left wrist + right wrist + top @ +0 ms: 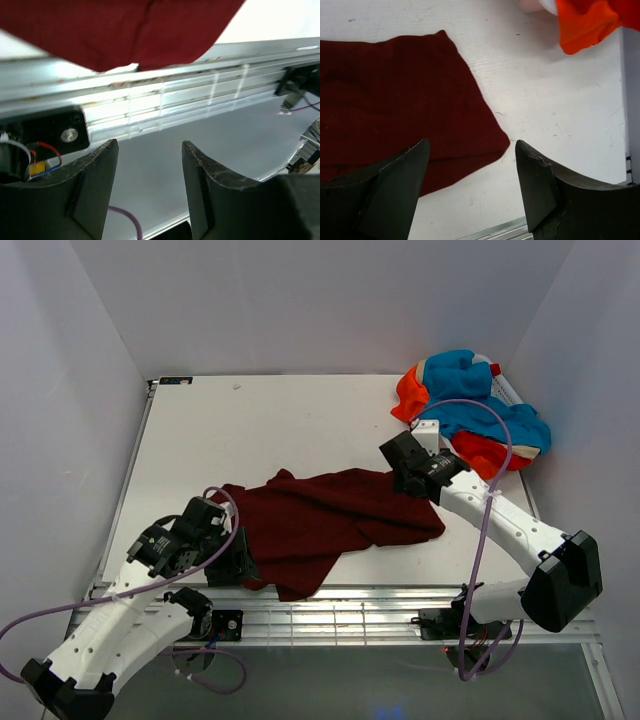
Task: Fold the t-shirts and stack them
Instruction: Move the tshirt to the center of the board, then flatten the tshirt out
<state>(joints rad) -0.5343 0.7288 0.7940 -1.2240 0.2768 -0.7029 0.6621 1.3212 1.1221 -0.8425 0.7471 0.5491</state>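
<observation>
The dark maroon t-shirt (320,525) lies rumpled across the front middle of the white table (250,430), one flap reaching the front edge. In the left wrist view the maroon t-shirt (125,30) hangs over the rail. My left gripper (243,572) (150,150) is at the shirt's near left edge, open, with nothing between its fingers. My right gripper (408,478) (472,147) hovers open over the maroon t-shirt's (395,100) right corner, holding nothing. The orange-red and turquoise t-shirts (470,410) lie heaped at the back right. An orange fold (585,20) shows in the right wrist view.
An aluminium rail (175,95) runs along the table's front edge, with a black mount and wires (45,145) at its left. White walls close in the table on three sides. A purple cable (490,490) loops over the right arm.
</observation>
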